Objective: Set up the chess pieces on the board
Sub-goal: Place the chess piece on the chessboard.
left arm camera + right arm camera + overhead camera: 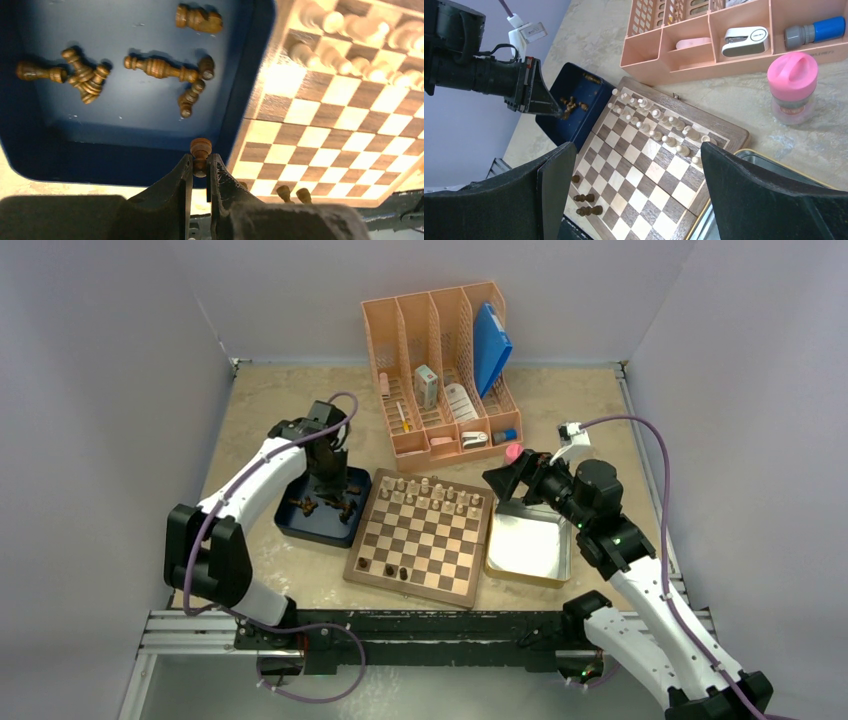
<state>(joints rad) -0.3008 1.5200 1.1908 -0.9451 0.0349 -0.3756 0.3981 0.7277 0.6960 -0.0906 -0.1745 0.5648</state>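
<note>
My left gripper (201,162) is shut on a dark brown pawn (200,149), whose base sticks out past the fingertips. It hangs over the near wall of the dark blue tray (125,150), next to the board's (452,582) left rim. Several dark chess pieces (160,67) lie flat in the tray. Three dark pieces (585,198) stand at the board's near left corner. Pale pieces (430,490) fill the two far rows. My right gripper (639,185) stands wide open near the board's far right corner, holding nothing.
A shiny metal tin (530,545) lies right of the board, under my right arm. A pink desk organiser (440,370) stands behind the board, with a pink-lidded jar (793,85) in front of it. Grey walls enclose the table.
</note>
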